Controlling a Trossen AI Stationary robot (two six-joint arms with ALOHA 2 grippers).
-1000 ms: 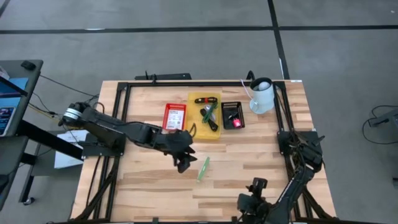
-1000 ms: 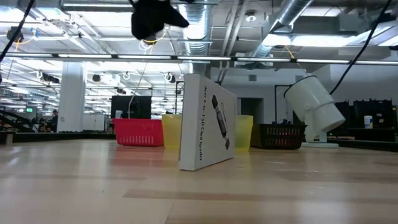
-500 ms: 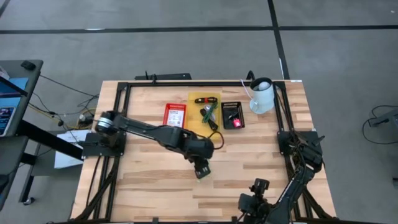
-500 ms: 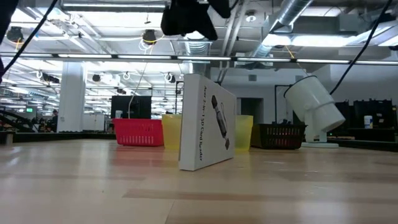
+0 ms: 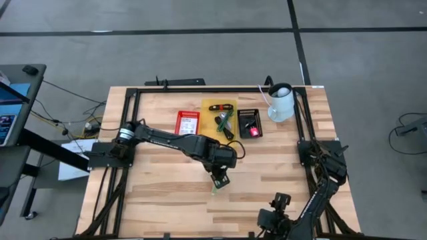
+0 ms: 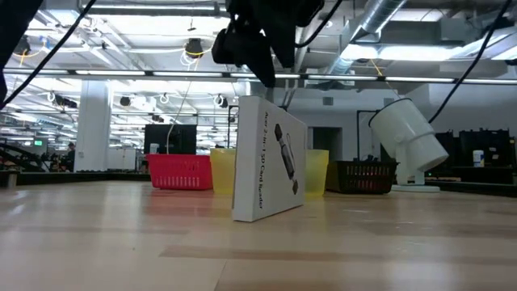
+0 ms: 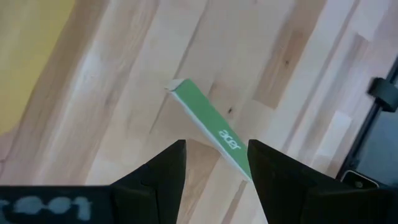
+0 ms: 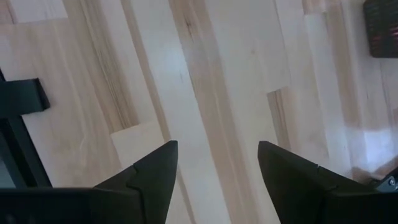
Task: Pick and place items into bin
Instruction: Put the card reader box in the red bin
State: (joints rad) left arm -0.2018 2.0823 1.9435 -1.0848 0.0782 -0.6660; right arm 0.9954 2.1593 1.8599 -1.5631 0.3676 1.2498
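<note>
The high camera looks straight down on the whole surface (image 5: 167, 193). The low camera looks level across it. Both wrist cameras face its planks closely.

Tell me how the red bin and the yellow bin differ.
The red bin holds a white printed packet, while the yellow bin holds green-and-black handled tools and dark cable. The red bin is narrower; the yellow bin is wider and longer. The red bin lies farther from the white pitcher than the yellow bin, which sits in the middle of the row. Both rest flat on the wooden table, side by side along its far part.
</note>
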